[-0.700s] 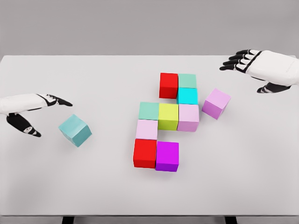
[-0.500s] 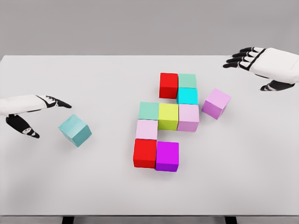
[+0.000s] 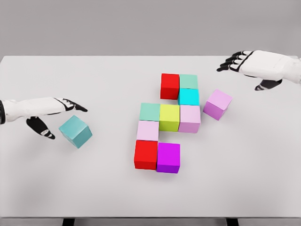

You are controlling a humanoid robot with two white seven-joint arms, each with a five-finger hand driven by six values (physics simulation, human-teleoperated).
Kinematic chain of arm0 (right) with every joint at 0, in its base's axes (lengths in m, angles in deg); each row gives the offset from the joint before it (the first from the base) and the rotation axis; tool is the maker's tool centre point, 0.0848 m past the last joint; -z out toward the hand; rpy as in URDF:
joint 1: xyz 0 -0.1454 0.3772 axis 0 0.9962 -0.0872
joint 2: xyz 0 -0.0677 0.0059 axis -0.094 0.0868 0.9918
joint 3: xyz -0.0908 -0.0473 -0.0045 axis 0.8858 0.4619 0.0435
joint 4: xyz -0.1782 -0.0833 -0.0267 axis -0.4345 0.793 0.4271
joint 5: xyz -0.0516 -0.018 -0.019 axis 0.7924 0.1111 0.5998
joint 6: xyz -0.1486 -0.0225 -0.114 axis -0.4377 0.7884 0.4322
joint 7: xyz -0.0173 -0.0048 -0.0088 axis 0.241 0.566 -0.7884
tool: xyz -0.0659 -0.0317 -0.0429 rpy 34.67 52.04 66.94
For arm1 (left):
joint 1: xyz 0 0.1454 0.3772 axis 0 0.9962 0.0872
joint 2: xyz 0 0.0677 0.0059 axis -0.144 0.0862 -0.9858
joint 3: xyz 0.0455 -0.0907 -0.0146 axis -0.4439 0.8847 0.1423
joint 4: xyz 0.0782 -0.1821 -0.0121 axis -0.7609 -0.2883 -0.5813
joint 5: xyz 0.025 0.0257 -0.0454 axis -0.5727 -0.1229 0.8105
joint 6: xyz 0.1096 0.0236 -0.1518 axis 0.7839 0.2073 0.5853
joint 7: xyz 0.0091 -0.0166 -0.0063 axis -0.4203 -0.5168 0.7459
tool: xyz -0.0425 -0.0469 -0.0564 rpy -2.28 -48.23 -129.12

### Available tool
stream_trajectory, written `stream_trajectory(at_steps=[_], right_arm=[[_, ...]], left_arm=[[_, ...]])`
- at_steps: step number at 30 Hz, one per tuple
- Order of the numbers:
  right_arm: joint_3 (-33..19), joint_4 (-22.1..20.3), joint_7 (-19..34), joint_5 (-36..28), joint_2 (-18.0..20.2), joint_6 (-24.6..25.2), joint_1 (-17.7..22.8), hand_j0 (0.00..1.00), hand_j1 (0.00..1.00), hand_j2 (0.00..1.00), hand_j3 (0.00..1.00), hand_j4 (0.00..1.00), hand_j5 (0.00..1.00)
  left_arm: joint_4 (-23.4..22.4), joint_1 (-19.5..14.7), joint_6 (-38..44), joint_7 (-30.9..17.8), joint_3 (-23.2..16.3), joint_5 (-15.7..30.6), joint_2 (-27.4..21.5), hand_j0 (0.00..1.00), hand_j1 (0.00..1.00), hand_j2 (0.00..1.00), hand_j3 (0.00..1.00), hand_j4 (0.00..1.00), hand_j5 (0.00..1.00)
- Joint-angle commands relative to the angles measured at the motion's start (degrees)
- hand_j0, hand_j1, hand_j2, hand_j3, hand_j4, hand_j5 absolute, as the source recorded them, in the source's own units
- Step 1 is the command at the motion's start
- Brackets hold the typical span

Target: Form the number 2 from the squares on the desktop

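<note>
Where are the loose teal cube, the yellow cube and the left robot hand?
teal cube (image 3: 75,131), head view, front face.
yellow cube (image 3: 169,117), head view, top face.
left robot hand (image 3: 51,111), head view, palm area.

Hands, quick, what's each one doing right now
Left hand: open, holding nothing, beside the teal cube.
Right hand: open, holding nothing.

Plain white worktop (image 3: 94,188). Loose cubes: teal (image 3: 75,131), lilac (image 3: 217,104). Cluster: 2 red, 2 mint green, cyan, yellow-green, 2 pale pink, magenta. Robot hands white w/ black fingers.
</note>
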Motion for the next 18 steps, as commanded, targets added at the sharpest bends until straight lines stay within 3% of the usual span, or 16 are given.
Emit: stream_trajectory(at_steps=[1,11,18], right_arm=[[4.9,4.1,0.0,0.4,-2.3,0.1,-0.2,1.00,1.00,1.00,1.00,1.00,1.00],[9.5,4.5,0.0,4.1,-3.3,0.1,-1.5,1.00,1.00,1.00,1.00,1.00,1.00],[10.2,8.2,0.0,5.8,-5.2,0.1,-3.5,1.00,1.00,1.00,1.00,1.00,1.00]], left_arm=[[0.4,0.0,1.2,0.1,0.0,-2.0,1.3,1.00,1.00,1.00,1.00,1.00,1.00],[0.2,0.6,1.2,0.1,-0.2,-4.4,2.0,1.00,1.00,1.00,1.00,1.00,1.00],[-0.2,1.2,1.4,2.4,-0.2,-7.3,3.3,1.00,1.00,1.00,1.00,1.00,1.00]])
